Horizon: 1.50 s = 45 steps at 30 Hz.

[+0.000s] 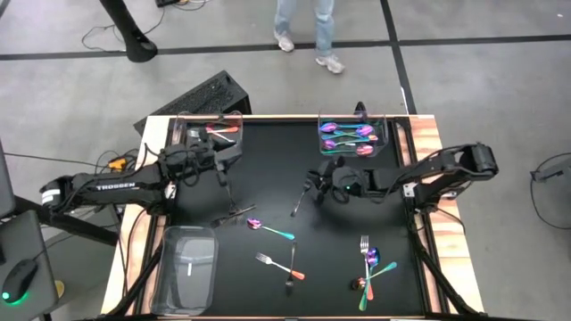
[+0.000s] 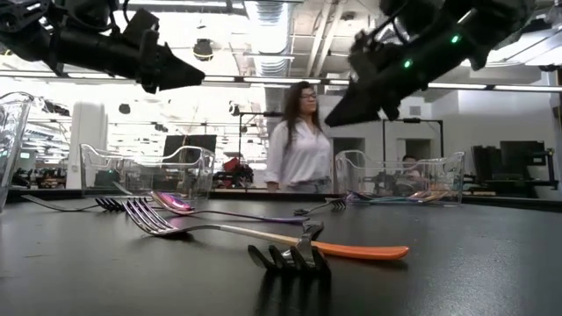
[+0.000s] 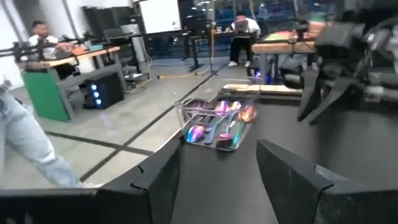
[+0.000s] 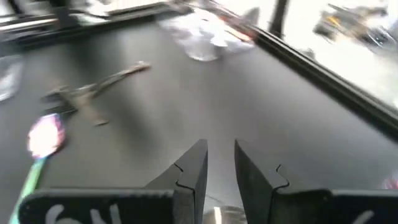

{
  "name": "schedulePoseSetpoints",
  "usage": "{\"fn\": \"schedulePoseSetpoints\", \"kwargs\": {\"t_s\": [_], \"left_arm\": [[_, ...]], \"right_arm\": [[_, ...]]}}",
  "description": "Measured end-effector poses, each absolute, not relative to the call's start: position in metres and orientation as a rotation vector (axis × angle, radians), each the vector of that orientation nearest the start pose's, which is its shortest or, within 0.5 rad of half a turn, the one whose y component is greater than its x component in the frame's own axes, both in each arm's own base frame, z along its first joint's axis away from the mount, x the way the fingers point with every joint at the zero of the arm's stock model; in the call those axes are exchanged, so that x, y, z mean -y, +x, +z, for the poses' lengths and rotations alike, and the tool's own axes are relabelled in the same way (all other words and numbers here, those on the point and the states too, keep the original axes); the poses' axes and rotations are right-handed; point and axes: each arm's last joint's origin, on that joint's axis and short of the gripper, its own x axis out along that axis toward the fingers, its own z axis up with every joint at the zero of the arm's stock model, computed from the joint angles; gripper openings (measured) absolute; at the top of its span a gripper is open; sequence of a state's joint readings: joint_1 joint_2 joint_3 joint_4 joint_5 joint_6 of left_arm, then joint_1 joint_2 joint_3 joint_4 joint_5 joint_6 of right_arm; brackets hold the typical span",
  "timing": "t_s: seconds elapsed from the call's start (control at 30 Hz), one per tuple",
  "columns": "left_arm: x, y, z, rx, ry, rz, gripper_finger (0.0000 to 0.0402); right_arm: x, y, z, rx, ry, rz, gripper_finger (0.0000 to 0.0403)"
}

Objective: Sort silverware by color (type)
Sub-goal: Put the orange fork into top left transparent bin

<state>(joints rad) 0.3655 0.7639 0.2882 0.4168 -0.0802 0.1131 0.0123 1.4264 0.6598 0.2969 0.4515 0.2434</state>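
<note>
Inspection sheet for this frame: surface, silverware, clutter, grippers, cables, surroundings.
Surface: black table top with wood edges.
Job's things: iridescent spoons in the far right tray; coppery pieces in the far left tray; loose forks and spoons scattered mid-table and at the near right; the near left tray is empty.
Clutter: nothing seen.
Grippers: left gripper open, empty, above the table; right gripper narrowly open, empty.
Cables: cords on the floor left of the table.
Surroundings: person standing beyond the table.

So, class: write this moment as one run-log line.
left gripper: open, empty, near coppery tray | right gripper: narrow gap, empty, mid-table | iridescent tray: several pieces | loose silverware: unsorted
</note>
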Motion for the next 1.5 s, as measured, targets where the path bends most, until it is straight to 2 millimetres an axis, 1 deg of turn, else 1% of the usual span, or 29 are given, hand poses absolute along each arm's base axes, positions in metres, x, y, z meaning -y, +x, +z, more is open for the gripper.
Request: {"fn": "schedulePoseSetpoints", "kwargs": {"t_s": [0.07, 0.17, 0.27, 0.4, 0.53, 0.7, 0.8, 0.87, 0.93, 1.0, 1.1, 1.17, 1.27, 1.37, 1.43, 1.5], "left_arm": [[-0.06, 0.16, 0.222, -0.084, 0.129, 0.389, 0.0198], [-0.052, 0.163, 0.222, -0.082, 0.157, 0.264, 0.0198], [-0.045, 0.165, 0.219, -0.096, 0.159, 0.167, 0.0198], [-0.038, 0.167, 0.215, -0.134, 0.153, 0.124, 0.0198], [-0.033, 0.167, 0.212, -0.165, 0.136, 0.092, 0.0198], [-0.028, 0.168, 0.211, -0.174, 0.132, 0.061, 0.0198], [-0.026, 0.168, 0.211, -0.169, 0.102, 0.054, 0.0198], [-0.025, 0.169, 0.211, -0.17, 0.077, 0.056, 0.0198], [-0.023, 0.169, 0.211, -0.168, 0.041, 0.05, 0.0198], [-0.021, 0.169, 0.211, -0.161, 0.024, 0.037, 0.0198], [-0.017, 0.17, 0.214, -0.137, 0.027, 0.013, 0.0198], [-0.014, 0.171, 0.215, -0.121, 0.03, -0.001, 0.0198], [-0.012, 0.171, 0.217, -0.102, 0.058, -0.009, 0.0198], [-0.011, 0.171, 0.219, -0.079, 0.061, -0.01, 0.0198], [-0.01, 0.172, 0.22, -0.076, 0.062, -0.016, 0.0198], [-0.009, 0.172, 0.22, -0.074, 0.063, -0.024, 0.0198]], "right_arm": [[0.004, 0.283, 0.199, -0.41, 0.108, -0.394, 0.0103], [-0.004, 0.285, 0.2, -0.41, 0.147, -0.224, 0.0101], [-0.01, 0.292, 0.194, -0.4, 0.213, -0.149, 0.0097], [-0.022, 0.3, 0.174, -0.438, 0.277, -0.141, 0.0093], [-0.048, 0.303, 0.157, -0.497, 0.266, -0.123, 0.0093], [-0.09, 0.311, 0.15, -0.524, 0.179, -0.151, 0.0093], [-0.111, 0.312, 0.143, -0.62, 0.135, -0.205, 0.0093], [-0.125, 0.316, 0.143, -0.67, 0.143, -0.232, 0.0093], [-0.136, 0.316, 0.143, -0.738, 0.151, -0.273, 0.0093], [-0.146, 0.316, 0.144, -0.793, 0.194, -0.332, 0.0093], [-0.154, 0.305, 0.148, -0.892, 0.318, -0.527, 0.0093], [-0.159, 0.291, 0.153, -0.942, 0.393, -0.665, 0.0096], [-0.168, 0.269, 0.165, -0.969, 0.447, -0.802, 0.0111], [-0.176, 0.249, 0.174, -0.997, 0.49, -0.863, 0.0142], [-0.181, 0.236, 0.178, -1.028, 0.513, -0.901, 0.017], [-0.181, 0.225, 0.182, -1.061, 0.513, -0.955, 0.0199]]}}
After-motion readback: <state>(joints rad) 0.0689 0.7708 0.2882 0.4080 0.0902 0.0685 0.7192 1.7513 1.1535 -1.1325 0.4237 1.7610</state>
